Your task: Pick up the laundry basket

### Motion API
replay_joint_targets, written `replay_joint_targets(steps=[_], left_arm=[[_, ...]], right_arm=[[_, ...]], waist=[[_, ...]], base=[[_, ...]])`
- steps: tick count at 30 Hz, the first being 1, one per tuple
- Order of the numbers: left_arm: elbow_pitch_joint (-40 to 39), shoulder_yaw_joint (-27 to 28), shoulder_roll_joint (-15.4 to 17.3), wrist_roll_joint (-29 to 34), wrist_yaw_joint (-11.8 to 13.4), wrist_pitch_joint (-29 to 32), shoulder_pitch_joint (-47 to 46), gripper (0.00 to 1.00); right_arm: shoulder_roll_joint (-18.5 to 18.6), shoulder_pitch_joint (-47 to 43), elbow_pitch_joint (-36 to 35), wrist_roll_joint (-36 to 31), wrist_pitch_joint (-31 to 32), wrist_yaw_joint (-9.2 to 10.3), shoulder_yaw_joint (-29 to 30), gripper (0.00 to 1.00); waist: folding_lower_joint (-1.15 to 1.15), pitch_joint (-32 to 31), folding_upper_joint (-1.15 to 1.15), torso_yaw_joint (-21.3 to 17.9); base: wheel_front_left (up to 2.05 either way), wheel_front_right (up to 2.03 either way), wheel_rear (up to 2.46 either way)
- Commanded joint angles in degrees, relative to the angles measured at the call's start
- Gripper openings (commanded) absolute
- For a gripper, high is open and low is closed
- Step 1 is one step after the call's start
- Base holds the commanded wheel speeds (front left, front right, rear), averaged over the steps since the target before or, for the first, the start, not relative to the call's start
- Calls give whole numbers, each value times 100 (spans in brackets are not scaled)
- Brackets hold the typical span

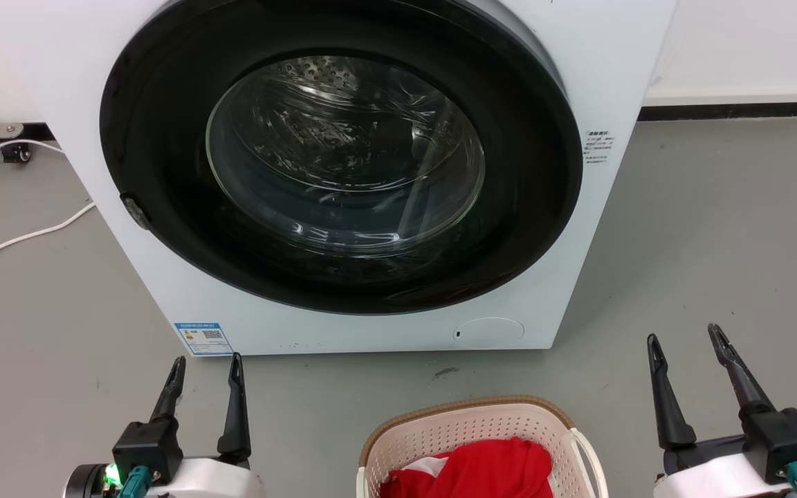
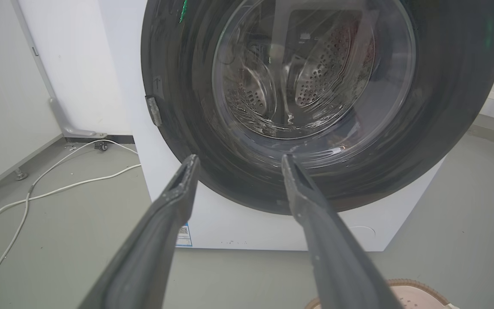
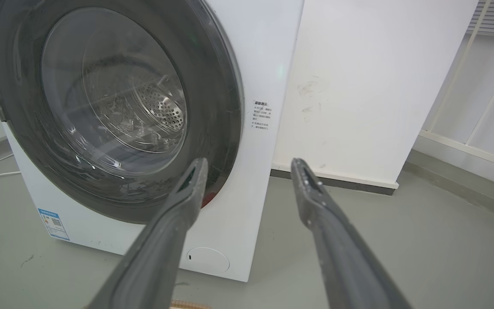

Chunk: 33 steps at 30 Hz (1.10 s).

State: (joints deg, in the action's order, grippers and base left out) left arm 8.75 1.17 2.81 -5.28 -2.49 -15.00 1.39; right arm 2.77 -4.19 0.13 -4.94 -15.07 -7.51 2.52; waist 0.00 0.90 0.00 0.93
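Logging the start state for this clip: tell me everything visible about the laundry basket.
The laundry basket is cream-white perforated plastic with a tan woven-look rim and a white loop handle on its right side. It stands upright on the grey floor before the washer, cut by the bottom edge, holding red cloth.

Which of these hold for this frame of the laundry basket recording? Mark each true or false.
1. The laundry basket stands on the floor in front of the washer. True.
2. The washer's door stands open. False: it is shut.
3. The left gripper grips a basket handle. False: it is open, apart from the basket, holding nothing.
4. A red garment lies in the basket. True.
5. The right gripper is open and holds nothing. True.
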Motion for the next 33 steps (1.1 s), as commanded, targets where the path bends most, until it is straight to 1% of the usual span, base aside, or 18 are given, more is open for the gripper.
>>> replay_joint_targets(steps=[1, 22, 28, 33], left_arm=[[15, 5, 12, 24, 24, -28, 61, 100], [89, -47, 12, -47, 5, -23, 5, 100], [374, -253, 12, -103, -55, -23, -95, 100], [870, -585, 12, -136, -125, -23, -309, 100]], right_arm=[[19, -69, 17, 36, -16, 4, 9, 100], [19, -59, 116, 91, -15, 4, -13, 100], [17, -69, 527, 155, -14, 4, 137, 100], [17, 44, 861, 78, -15, 4, 286, 100]], waist=[[0, 0, 0, -2], [0, 25, 0, -9], [0, 113, 0, -28], [0, 346, 0, -38]], base=[[0, 0, 0], [0, 0, 0], [0, 0, 0], [0, 0, 0]])
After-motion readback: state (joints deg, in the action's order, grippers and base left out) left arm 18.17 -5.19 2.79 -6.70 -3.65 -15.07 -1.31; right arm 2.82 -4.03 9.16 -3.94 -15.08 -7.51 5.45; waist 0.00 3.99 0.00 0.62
